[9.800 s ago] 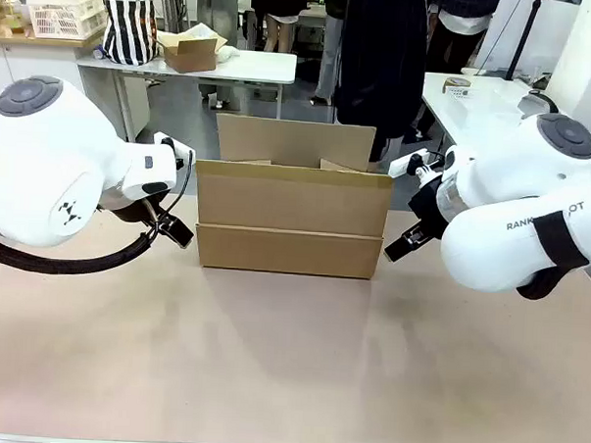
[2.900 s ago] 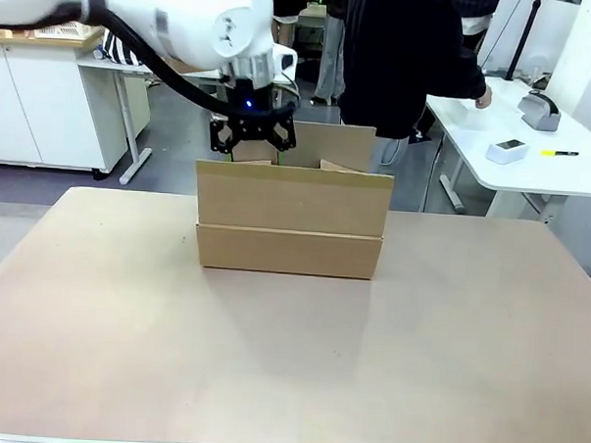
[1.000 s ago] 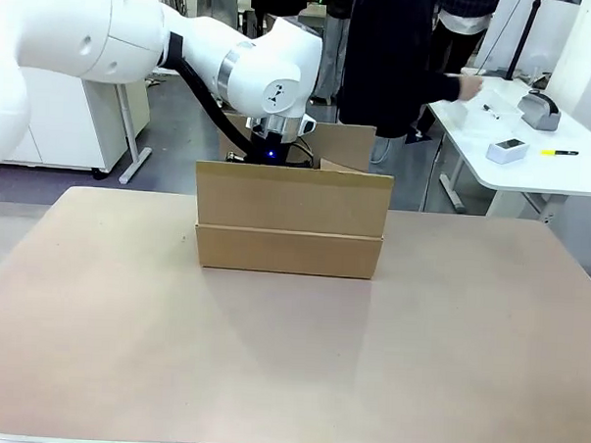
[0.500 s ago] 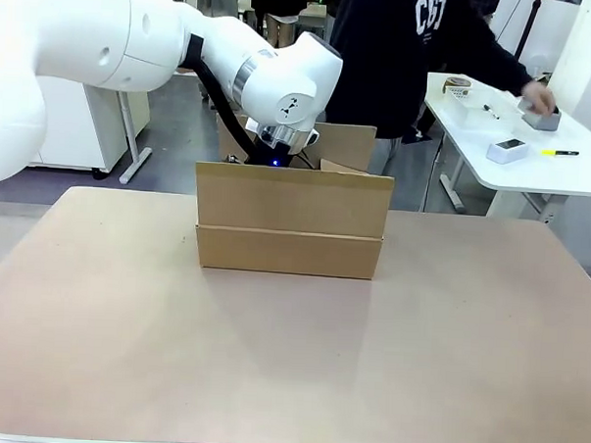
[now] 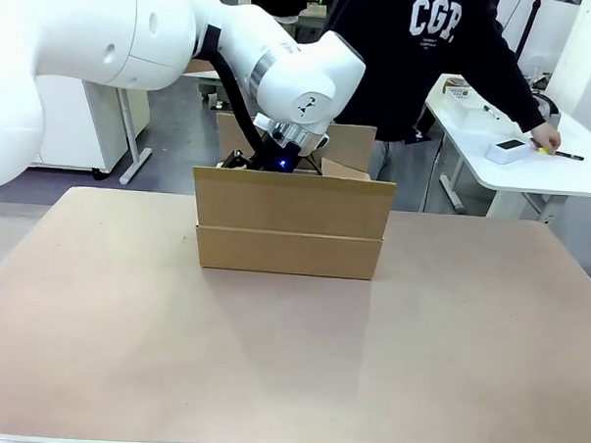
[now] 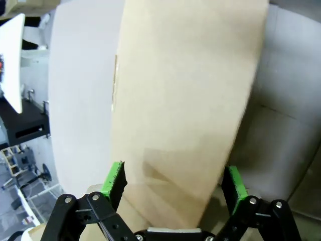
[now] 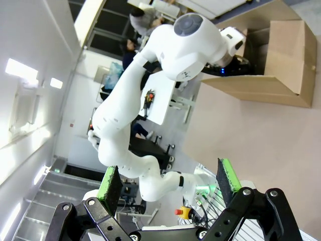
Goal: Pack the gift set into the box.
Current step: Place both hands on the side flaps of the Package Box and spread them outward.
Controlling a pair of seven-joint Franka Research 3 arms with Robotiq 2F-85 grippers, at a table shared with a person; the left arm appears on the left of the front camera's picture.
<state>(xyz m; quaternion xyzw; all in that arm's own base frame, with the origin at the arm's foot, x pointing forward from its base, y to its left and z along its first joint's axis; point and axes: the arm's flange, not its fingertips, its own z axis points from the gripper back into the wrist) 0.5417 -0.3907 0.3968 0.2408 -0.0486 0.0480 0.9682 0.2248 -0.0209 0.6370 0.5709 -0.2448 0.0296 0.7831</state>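
- Leaning further over the box (image 5: 291, 221), the left arm (image 5: 301, 84) now has its wrist sunk behind the box's front wall; the person's hand (image 5: 546, 139) has slid further along the white side table (image 5: 494, 166), right of the box.
- The box stands on the table (image 5: 289, 368), flaps up, the person just behind it.
- Left gripper (image 6: 173, 178): fingers (image 6: 114, 178) spread, a cardboard panel of the box ahead between them.
- Right gripper (image 7: 169, 181): fingers spread, empty, well apart from the box.

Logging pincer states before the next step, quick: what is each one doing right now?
Left pincer: open, holding nothing, facing the box.
Right pincer: open, holding nothing.
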